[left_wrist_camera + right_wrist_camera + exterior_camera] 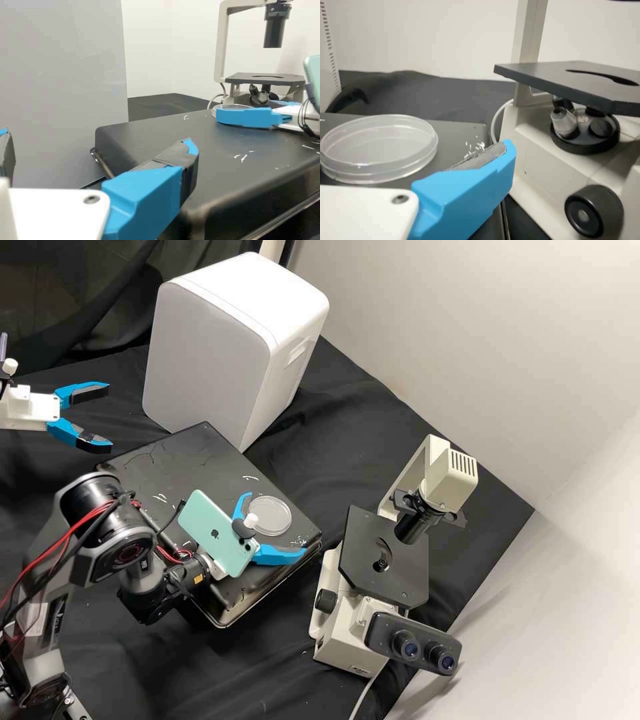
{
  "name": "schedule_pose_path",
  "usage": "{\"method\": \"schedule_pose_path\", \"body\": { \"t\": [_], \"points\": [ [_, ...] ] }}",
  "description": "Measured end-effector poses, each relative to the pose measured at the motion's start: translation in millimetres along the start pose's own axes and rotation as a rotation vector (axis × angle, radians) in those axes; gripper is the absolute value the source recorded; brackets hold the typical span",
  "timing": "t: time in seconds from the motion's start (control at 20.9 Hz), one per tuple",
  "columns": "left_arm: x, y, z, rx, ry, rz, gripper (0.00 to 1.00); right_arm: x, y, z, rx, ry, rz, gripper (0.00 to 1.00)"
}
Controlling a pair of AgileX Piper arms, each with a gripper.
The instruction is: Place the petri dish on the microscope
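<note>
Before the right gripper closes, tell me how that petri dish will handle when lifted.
The petri dish looks like thin clear plastic: probably light, and may flex under a hard squeeze. Its smooth, shallow wall gives the right gripper little to hold, so it could slip. Low and flat, it seems unlikely to tip.

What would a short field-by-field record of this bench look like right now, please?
Petri dish: flat on the black case
Right jaws: open, one on each side of the dish
Left jaws: open, empty, by the case's left corner
Microscope: right of the case, stage bare
White box: behind the case
</note>
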Motion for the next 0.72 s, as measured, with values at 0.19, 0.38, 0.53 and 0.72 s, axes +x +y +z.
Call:
{"method": "schedule_pose_path", "body": {
  "t": [0.19,0.38,0.53,0.72],
  "points": [
    [0.5,-1.5,-0.3,-0.001,0.003,-0.008,1.0,9.3,-4.1,1.1,-0.005,0.006,0.012,1.0],
    [0.5,-1.7,0.4,-0.003,0.002,-0.008,1.0,12.9,-4.5,2.7,-0.017,0.004,0.031,1.0],
    [0.5,-1.7,0.4,-0.003,0.002,-0.008,1.0,16.5,-5.3,1.8,-0.016,0.008,0.033,1.0],
    [0.4,-1.8,0.6,-0.004,0.003,-0.008,1.0,17.5,-5.3,1.7,-0.016,0.009,0.034,1.0]
  ]
}}
